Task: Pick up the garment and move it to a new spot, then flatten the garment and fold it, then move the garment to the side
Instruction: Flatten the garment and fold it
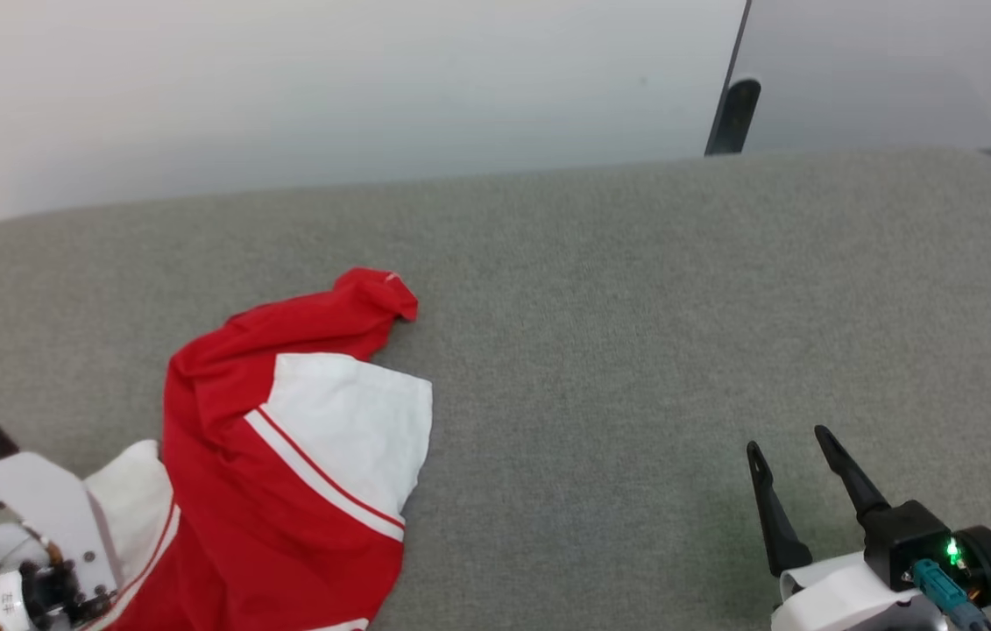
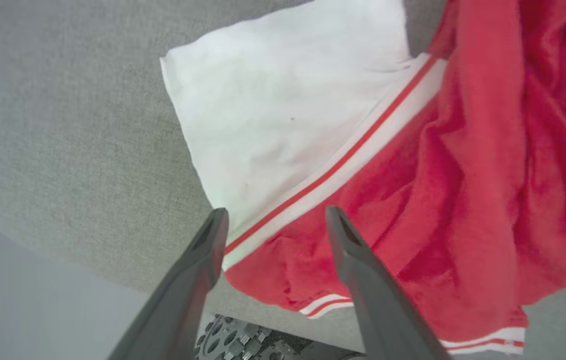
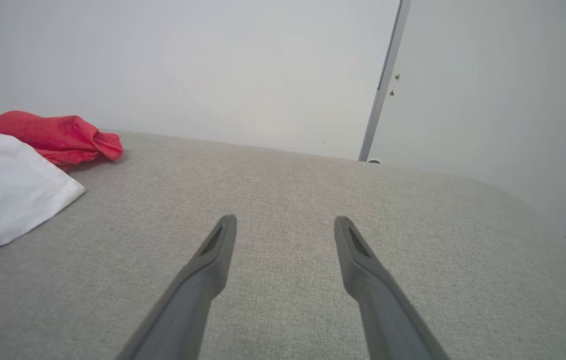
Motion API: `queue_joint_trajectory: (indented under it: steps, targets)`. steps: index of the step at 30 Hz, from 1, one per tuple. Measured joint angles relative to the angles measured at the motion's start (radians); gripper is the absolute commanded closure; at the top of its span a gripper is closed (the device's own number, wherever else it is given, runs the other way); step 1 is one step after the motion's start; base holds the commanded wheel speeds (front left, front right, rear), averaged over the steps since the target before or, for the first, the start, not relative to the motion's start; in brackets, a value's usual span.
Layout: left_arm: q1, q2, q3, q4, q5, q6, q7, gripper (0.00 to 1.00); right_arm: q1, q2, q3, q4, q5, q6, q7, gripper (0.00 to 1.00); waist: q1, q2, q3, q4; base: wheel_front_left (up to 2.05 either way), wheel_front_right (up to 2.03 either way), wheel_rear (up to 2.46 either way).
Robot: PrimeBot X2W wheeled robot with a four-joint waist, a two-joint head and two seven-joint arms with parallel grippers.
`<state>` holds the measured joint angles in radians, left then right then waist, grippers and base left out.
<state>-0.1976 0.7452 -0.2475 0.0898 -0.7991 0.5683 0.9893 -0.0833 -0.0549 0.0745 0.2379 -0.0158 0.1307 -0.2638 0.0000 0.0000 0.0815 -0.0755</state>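
Left jaws stand wide apart, gripping nothing, over the garment [image 2: 463, 175] crumpled on grey padding [image 1: 635, 307]; right jaws likewise released, well aside.

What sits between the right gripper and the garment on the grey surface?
Just bare grey upholstery lies between the right gripper and the garment, as the head view shows.

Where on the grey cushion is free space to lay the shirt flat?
Free: the wide bare cushion between the garment and the right hand, up to the far edge. Crowded: the near left corner, where the garment lies bunched by the open left hand.
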Motion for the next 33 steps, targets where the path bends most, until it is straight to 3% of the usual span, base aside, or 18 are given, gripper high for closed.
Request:
queue_joint_trajectory:
  steps: [3, 6, 16, 22, 25, 33]
  targets:
    - [0.0, -0.012, 0.015, -0.036, 0.0, -0.038, -0.066, 0.0, 0.012, -0.007, 0.012, 0.007, 0.006, 0.0, 0.0, 0.0, 0.0, 0.0, -0.026, 0.008, 0.0, 0.0, 0.0]
    - [0.002, -0.037, 0.03, -0.07, 0.0, -0.102, -0.176, 0.0, 0.015, -0.014, 0.034, 0.015, 0.011, 0.0, 0.0, 0.0, 0.0, 0.0, -0.053, 0.017, 0.0, 0.0, 0.0]
    - [0.051, -0.163, 0.012, -0.082, 0.028, -0.394, -0.647, 0.0, 0.027, -0.036, 0.051, 0.022, 0.026, 0.0, 0.01, 0.0, 0.0, 0.0, -0.108, 0.076, 0.0, 0.0, 0.0]
    - [0.103, -0.209, -0.029, -0.031, 0.115, -0.491, -0.906, 0.0, 0.037, -0.042, 0.044, 0.018, 0.03, 0.0, 0.016, 0.0, 0.0, 0.0, -0.129, 0.112, 0.0, 0.0, 0.0]
    - [0.118, -0.225, -0.024, 0.005, 0.139, -0.502, -1.011, 0.0, 0.04, -0.044, 0.036, 0.015, 0.033, 0.0, 0.017, 0.0, 0.0, 0.0, -0.137, 0.128, 0.0, 0.0, 0.0]
    - [0.142, -0.239, 0.0, 0.087, 0.167, -0.506, -1.16, 0.0, 0.058, -0.056, 0.049, 0.009, 0.054, 0.0, 0.042, 0.0, 0.0001, 0.0, -0.153, 0.186, 0.0, 0.0, 0.0]
